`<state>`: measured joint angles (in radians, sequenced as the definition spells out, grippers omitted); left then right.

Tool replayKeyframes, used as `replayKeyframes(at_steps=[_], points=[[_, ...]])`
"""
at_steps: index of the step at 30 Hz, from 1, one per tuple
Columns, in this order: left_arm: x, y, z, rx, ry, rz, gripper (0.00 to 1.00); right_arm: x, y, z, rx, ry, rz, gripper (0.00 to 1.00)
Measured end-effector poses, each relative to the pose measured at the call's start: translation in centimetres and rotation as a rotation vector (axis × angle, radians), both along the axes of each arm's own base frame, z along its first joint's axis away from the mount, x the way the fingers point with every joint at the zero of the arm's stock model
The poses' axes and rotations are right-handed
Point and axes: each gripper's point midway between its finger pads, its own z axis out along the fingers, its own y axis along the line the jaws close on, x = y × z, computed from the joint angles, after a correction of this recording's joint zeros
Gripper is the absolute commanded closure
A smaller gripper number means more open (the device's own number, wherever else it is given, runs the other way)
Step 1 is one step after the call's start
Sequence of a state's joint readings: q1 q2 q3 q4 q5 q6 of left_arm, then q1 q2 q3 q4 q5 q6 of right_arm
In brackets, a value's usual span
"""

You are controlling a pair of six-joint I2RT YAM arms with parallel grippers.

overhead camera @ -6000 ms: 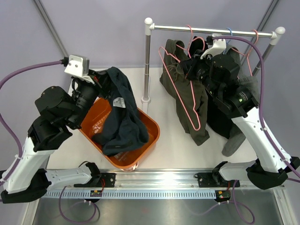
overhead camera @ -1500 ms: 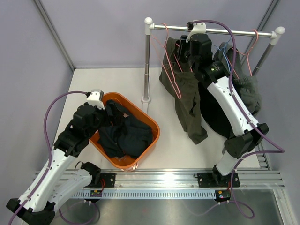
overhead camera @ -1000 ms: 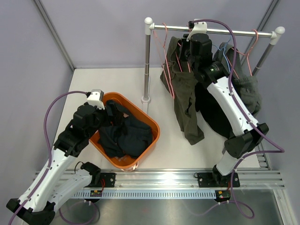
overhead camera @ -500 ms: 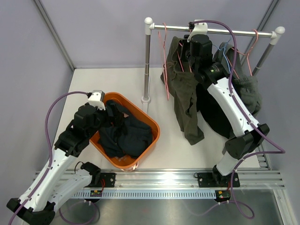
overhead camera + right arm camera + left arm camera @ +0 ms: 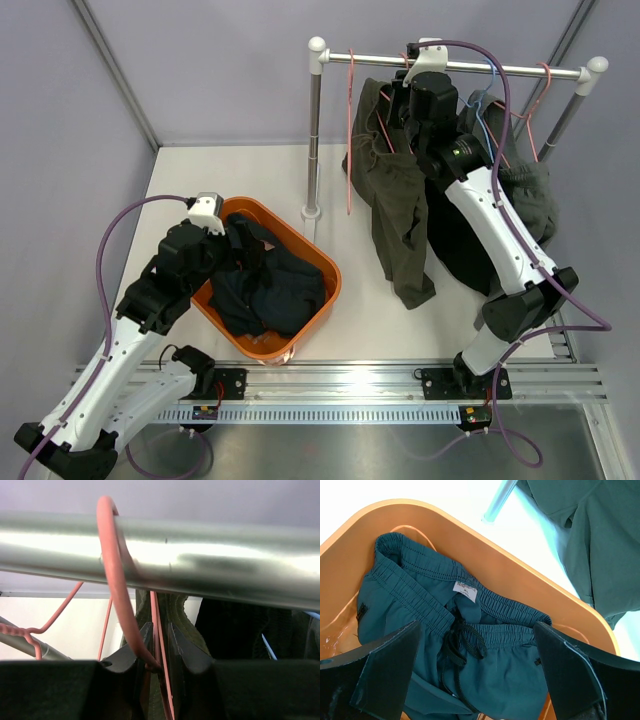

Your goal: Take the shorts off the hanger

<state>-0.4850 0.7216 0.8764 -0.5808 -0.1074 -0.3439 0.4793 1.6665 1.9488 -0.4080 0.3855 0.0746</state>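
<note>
- the table (image 5: 230, 170) is white and matt, boxed in by pale lilac walls.
- at its far right stands a rack. its silver rail (image 5: 530, 71) carries an empty pink hanger (image 5: 349, 130) near the left end, then the olive shorts (image 5: 400, 210), black shorts (image 5: 455, 245) and grey shorts (image 5: 532, 195), all hanging.
- an orange basket (image 5: 325, 262) sits at the near left, with navy shorts (image 5: 270, 295) heaped inside.
- the right arm reaches up across the hanging clothes and hides much of the black pair (a blue hanger (image 5: 487, 110) peeks out beside it).
- the left gripper (image 5: 477, 675) hovers over the basket, fingers spread wide, with nothing between them.
- the right wrist view shows us the right gripper (image 5: 159, 655). it sits just under the rail, fingers nearly together, nipping the wire of a pink hook (image 5: 112, 580) that loops over the rail, with olive cloth behind.
- only the left wrist view shows the navy pair's white label (image 5: 466, 590) and black drawcord (image 5: 462, 647).
</note>
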Motion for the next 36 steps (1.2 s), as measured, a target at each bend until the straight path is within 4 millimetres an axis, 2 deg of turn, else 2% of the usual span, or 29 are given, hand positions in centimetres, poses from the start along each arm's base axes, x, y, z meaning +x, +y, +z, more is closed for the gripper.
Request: replayKeyframes(at_steps=[11,18,21,30,36], points=[[0.0,0.0,0.0,0.0,0.0,0.0,0.01,0.0,-0.1,0.2,-0.008,-0.007,0.001,0.74],[0.0,0.0,0.0,0.0,0.0,0.0,0.01,0.0,0.0,0.4,-0.013,-0.006,0.003,0.89],[0.0,0.0,0.0,0.0,0.0,0.0,0.01,0.3,0.1,0.4,-0.016,-0.006,0.003,1.0],[0.0,0.0,0.0,0.003,-0.001,-0.001,0.01,0.2,0.1,0.6,-0.025,0.008,0.004,1.0],[0.0,0.1,0.0,0.006,-0.002,0.003,0.01,-0.3,-0.3,1.6,-0.028,-0.002,0.005,1.0]])
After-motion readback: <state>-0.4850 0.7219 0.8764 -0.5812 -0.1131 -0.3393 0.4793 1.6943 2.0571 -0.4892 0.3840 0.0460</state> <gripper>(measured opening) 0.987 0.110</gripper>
